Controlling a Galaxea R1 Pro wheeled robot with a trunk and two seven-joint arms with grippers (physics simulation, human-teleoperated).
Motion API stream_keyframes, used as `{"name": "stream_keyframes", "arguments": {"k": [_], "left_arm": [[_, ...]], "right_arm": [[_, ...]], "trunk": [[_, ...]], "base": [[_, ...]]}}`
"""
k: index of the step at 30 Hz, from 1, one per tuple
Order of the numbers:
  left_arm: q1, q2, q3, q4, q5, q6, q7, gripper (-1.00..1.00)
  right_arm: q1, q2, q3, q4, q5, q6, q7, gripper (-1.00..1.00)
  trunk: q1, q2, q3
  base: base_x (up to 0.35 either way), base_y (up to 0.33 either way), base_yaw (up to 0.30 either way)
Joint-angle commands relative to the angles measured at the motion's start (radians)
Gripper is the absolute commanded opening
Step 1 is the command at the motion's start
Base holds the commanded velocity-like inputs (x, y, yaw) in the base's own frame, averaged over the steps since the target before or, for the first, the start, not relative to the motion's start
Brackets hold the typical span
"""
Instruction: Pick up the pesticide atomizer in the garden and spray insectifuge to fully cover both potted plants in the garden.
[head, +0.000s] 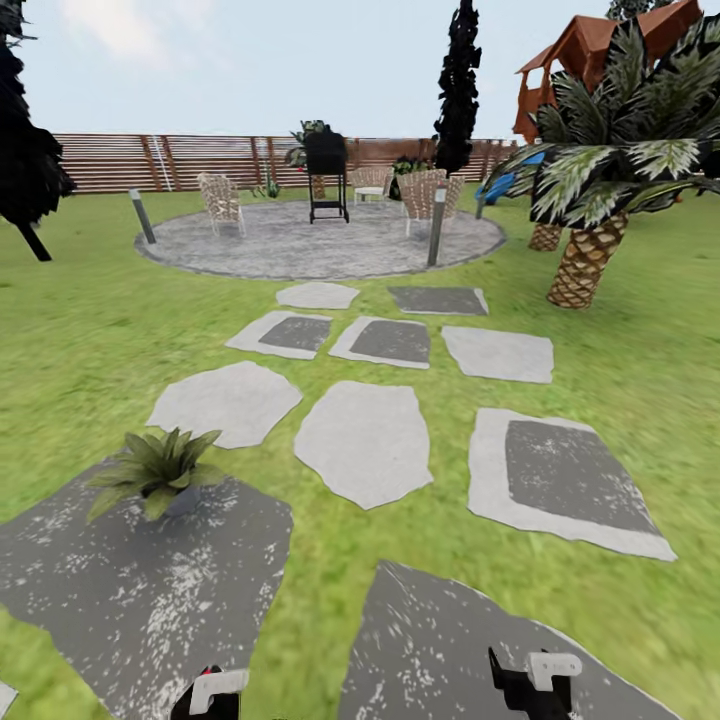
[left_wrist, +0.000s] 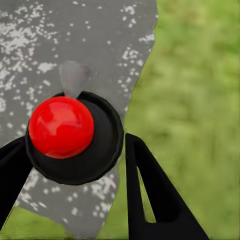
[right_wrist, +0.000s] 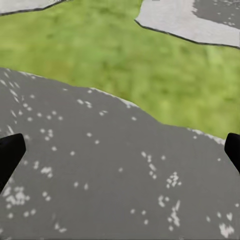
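In the left wrist view, the pesticide atomizer (left_wrist: 62, 127) shows end-on as a red tip on a round black body. My left gripper (left_wrist: 75, 165) is shut on it, one black finger on each side. In the head view that gripper (head: 212, 697) sits at the bottom edge with a speck of red beside it. One potted plant (head: 160, 468), a low green rosette in a grey pot, stands on a dark speckled stone (head: 140, 590) ahead to the left. My right gripper (head: 530, 682) is open and empty, and its wrist view shows it (right_wrist: 120, 155) over another dark stone.
Pale stepping stones (head: 365, 440) lead across the lawn to a round paved patio (head: 320, 245) with chairs, a black grill (head: 327, 175) and grey bollard posts (head: 437, 225). A palm tree (head: 600, 190) stands at the right. A brown slatted fence (head: 150, 162) runs along the back.
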Motion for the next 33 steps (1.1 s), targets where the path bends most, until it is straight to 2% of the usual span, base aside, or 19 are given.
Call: {"name": "stream_keyframes", "arguments": {"k": [1, 20, 24, 29, 31, 33], "left_arm": [[-0.001, 0.000, 0.000, 0.001, 0.005, -0.003, 0.000, -1.00], [-0.001, 0.000, 0.000, 0.001, 0.005, -0.003, 0.000, -1.00], [-0.001, 0.000, 0.000, 0.001, 0.005, -0.003, 0.000, -1.00], [-0.001, 0.000, 0.000, 0.001, 0.004, -0.003, 0.000, -1.00], [0.006, 0.008, 0.005, -0.010, 0.006, -0.015, 0.008, -1.00], [0.003, 0.008, 0.005, -0.021, 0.006, -0.015, 0.008, -1.00]], "right_arm": [[0.000, 0.000, -0.005, 0.000, 0.004, -0.003, 0.000, 1.00], [0.000, 0.001, -0.005, 0.000, 0.004, -0.003, 0.000, 1.00], [0.000, 0.000, -0.005, 0.000, 0.006, -0.002, 0.003, 1.00], [0.000, -0.002, -0.004, 0.000, 0.027, -0.002, 0.005, 1.00], [0.005, 0.009, -0.015, 0.012, 0.016, -0.007, -0.007, 1.00], [0.005, 0.009, -0.027, 0.023, 0.012, -0.007, -0.018, 1.00]], "trunk": [[0.000, 0.000, -0.001], [0.000, 0.000, -0.001], [0.000, 0.000, -0.001], [0.000, 0.000, -0.001], [0.000, 0.000, -0.001], [0.000, 0.000, -0.001]], "base": [[0.000, 0.073, 0.278], [0.000, 0.275, 0.272], [0.055, 0.304, 0.071], [0.180, 0.268, 0.008], [0.000, 0.000, 0.000], [0.000, 0.000, 0.000]]}}
